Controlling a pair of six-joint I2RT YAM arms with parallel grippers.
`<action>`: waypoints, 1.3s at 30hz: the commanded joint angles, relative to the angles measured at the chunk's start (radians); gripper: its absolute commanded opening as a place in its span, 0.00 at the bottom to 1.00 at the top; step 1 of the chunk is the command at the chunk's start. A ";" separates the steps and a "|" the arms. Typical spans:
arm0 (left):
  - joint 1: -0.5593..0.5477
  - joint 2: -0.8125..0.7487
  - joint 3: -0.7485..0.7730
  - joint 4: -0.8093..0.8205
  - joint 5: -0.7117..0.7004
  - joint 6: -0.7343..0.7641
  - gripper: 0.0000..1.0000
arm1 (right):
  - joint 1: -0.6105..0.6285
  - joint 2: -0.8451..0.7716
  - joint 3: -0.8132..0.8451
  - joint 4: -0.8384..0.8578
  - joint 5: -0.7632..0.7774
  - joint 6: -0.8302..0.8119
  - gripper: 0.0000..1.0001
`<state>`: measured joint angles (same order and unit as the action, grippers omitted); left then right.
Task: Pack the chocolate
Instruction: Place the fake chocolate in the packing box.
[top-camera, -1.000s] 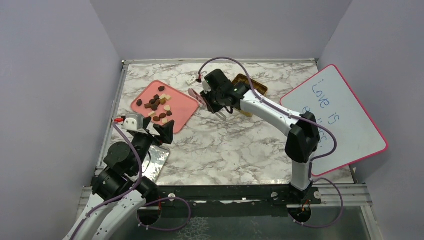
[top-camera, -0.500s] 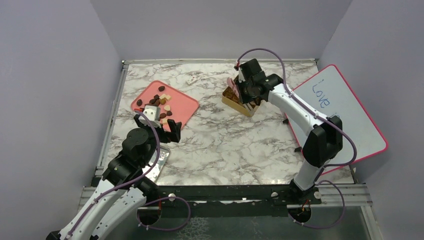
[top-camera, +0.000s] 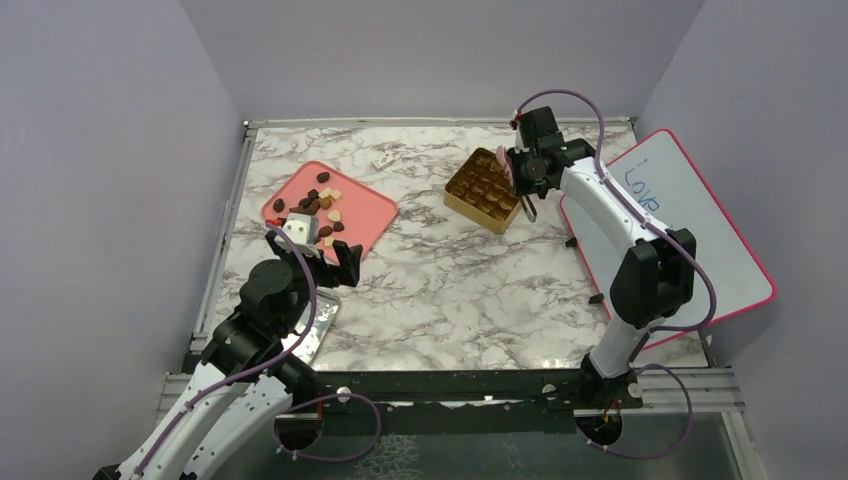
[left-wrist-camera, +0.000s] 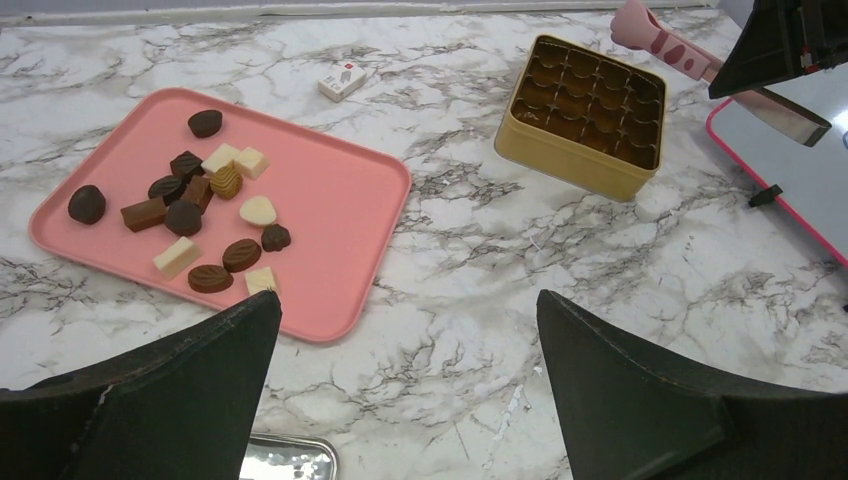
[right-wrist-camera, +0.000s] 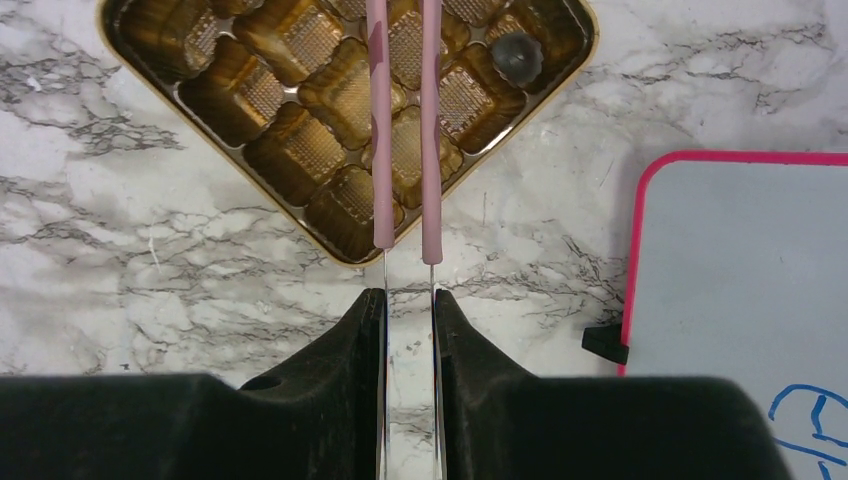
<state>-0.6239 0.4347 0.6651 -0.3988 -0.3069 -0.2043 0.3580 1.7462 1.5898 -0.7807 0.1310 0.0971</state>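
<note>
The chocolate, several dark, tan and cream pieces, lies on the pink tray at the left. One dark piece sits in a corner cell of the gold box. My right gripper is shut on the pink tweezers, whose arms reach over the box. Their tips run out of the right wrist view. My left gripper hangs open over the marble by the tray's near corner.
A pink-rimmed whiteboard leans at the right, with a black clip at its edge. A small white wrapped item lies at the back. A metal tray rests near the left arm's base.
My right arm has swung right from beside the pink tray to the gold box's far side, tweezers still gripped. My left arm has lowered a little.
</note>
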 joint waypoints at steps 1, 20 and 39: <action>-0.002 -0.011 0.010 0.003 0.007 0.008 0.99 | -0.036 0.041 0.000 -0.009 0.018 0.006 0.24; -0.002 -0.010 0.009 0.003 0.006 0.007 0.99 | -0.092 0.107 -0.014 0.052 -0.017 -0.023 0.30; -0.002 -0.015 0.008 0.003 0.000 0.007 0.99 | -0.097 0.127 0.030 0.034 -0.021 -0.033 0.36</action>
<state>-0.6239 0.4225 0.6651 -0.3992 -0.3069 -0.2043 0.2703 1.8690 1.5780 -0.7551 0.1322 0.0769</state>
